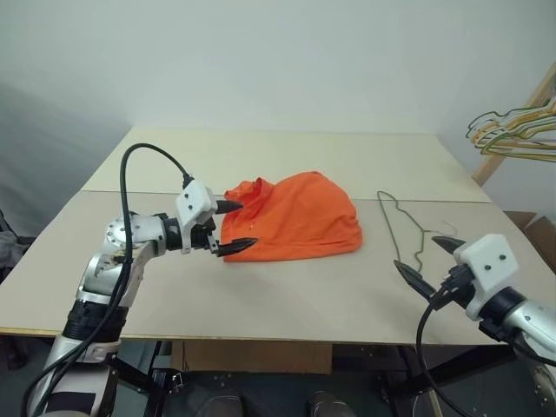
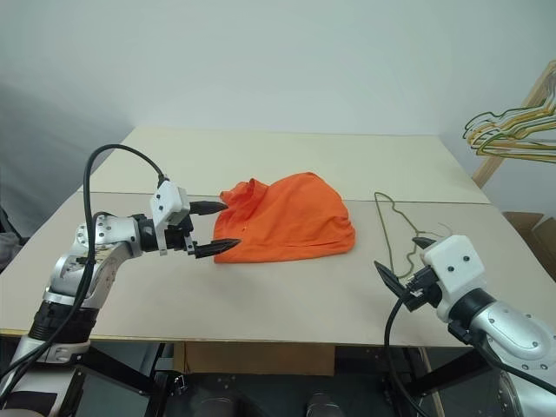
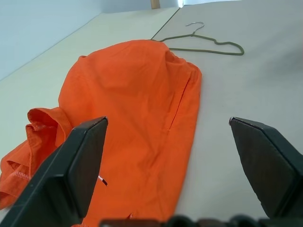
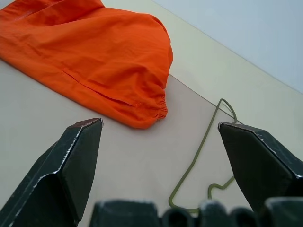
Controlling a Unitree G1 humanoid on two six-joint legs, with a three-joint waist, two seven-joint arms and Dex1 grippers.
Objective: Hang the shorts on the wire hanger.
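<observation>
Counting it out: one pair of orange shorts (image 1: 295, 217), one bare wire hanger (image 1: 401, 228), two grippers, and a bunch of coloured hangers (image 1: 514, 130) off on a wooden rack at the right, cut by the edge so their number can't be told. The shorts lie in a soft rumpled heap near the middle of the pale table (image 1: 287, 165), with the fabric smooth on top and gathered along one seam. Which end is the waistband is hard to make out, since the left side is bunched and folded over. Just right of them, apart from the cloth, the thin grey-green wire hanger lies flat, with its small hook pointing toward the table's right edge. The left gripper (image 1: 233, 228) sits at the shorts' bunched left edge, its black pointed fingers spread wide and holding nothing. The right gripper (image 1: 430, 261) hangs near the hanger's near end, fingers likewise spread apart and empty.
</observation>
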